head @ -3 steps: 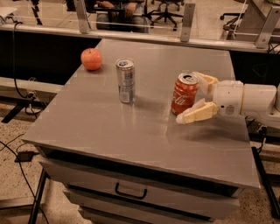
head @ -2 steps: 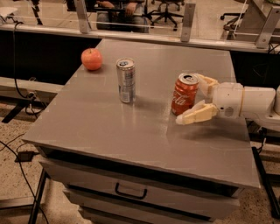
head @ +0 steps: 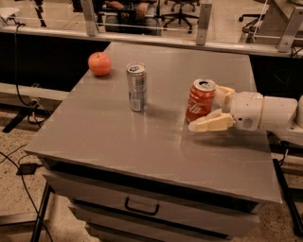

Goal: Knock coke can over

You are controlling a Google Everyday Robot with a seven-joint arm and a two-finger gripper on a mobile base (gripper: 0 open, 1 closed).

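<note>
Straddling the coke can [head: 200, 100] on the grey table [head: 142, 142], gripper [head: 207, 109] closing; chairs [head: 180, 10] behind.

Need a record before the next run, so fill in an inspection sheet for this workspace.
Surface: grey metal tabletop, flat.
Job's things: red-orange aluminium coke can, standing, right of centre.
Clutter: taller silver-blue can, upright mid-table; red apple, far left corner.
Grippers: white gripper reaching in from the right, jaws open on either side of the coke can.
Cables: black cables on the floor, left.
Surroundings: grey drawer with a black handle under the tabletop; office chairs beyond the rail.
</note>
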